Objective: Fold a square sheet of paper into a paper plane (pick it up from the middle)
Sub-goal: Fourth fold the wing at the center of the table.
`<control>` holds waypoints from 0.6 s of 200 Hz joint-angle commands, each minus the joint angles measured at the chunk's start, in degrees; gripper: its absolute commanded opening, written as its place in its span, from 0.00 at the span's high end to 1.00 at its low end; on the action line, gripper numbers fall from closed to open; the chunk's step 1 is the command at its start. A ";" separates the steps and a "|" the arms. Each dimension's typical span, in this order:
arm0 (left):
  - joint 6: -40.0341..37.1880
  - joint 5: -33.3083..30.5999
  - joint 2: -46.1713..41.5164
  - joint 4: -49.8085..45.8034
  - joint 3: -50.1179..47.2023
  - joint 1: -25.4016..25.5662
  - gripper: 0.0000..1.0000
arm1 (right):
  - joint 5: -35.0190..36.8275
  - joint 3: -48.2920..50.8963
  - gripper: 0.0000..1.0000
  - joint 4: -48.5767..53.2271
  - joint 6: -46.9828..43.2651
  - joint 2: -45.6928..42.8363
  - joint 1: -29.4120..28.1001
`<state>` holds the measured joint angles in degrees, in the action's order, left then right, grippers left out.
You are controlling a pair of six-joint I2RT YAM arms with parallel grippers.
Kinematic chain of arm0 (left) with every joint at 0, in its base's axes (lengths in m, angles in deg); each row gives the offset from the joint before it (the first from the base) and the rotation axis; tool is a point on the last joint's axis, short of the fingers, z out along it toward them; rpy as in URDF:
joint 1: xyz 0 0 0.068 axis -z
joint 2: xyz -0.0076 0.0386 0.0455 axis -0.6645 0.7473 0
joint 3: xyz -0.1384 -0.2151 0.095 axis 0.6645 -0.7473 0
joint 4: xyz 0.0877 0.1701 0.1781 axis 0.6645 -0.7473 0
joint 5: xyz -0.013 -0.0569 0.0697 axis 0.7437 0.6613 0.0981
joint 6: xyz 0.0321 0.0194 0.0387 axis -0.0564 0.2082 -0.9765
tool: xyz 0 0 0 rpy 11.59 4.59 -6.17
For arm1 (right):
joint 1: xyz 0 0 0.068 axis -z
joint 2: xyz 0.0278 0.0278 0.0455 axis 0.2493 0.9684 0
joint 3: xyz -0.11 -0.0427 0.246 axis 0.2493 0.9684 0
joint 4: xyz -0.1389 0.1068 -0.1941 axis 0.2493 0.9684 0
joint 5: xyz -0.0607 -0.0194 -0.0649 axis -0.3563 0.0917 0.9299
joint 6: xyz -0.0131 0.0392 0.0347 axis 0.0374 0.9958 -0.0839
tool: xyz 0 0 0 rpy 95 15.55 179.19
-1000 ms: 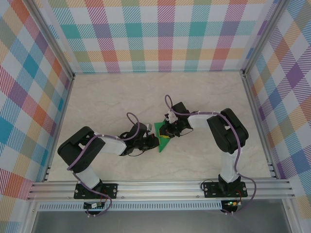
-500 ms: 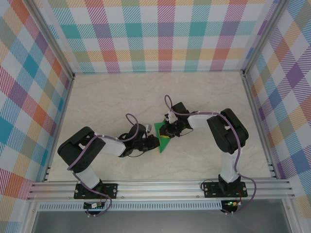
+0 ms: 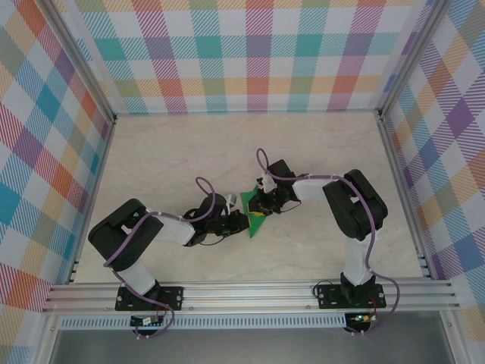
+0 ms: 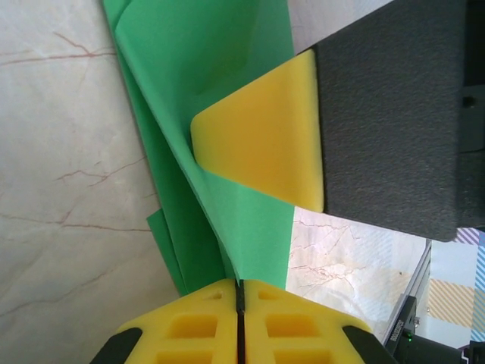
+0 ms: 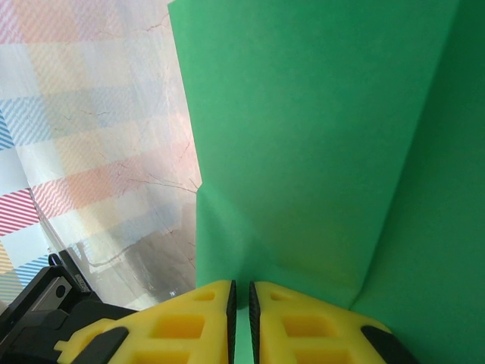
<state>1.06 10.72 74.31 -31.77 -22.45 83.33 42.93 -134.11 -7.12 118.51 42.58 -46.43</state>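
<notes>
Seen from above, the square sheet of paper point(image 3: 254, 222), already creased, is at the middle of the surface point(image 3: 189, 152), between the left fingers point(image 3: 242, 219) and the right fingers point(image 3: 260, 207). It looks thin, light and easy to bend, so a folded edge is probably the best place to hold.

From the left wrist, the left fingers point(image 4: 233, 307) are pressed together on a fold of the paper point(image 4: 212, 76).

From the right wrist, the right fingers point(image 5: 224, 307) are almost closed and press on the paper point(image 5: 318, 136).

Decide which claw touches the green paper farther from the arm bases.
The right claw, on the right-hand arm; the left claw pinches the paper nearer the bases.
</notes>
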 commanded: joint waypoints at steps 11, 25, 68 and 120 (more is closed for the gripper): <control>-1.42 3.58 -1.26 3.16 -0.49 -0.46 0.91 | 3.39 1.26 0.84 2.19 -0.82 0.78 -0.36; -1.53 3.20 -1.14 2.15 -0.45 -0.42 0.91 | 3.39 1.26 0.84 2.25 -0.79 0.69 -0.35; -0.64 4.61 0.25 1.60 -0.92 -0.26 0.86 | 3.48 1.26 0.84 2.33 -0.80 0.63 -0.36; -0.47 6.37 1.54 3.07 -0.64 0.62 0.86 | 3.50 1.35 0.84 2.29 -0.80 0.52 -0.36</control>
<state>1.28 14.39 75.21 -30.17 -23.13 83.25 42.95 -134.11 -7.10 118.51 42.58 -46.43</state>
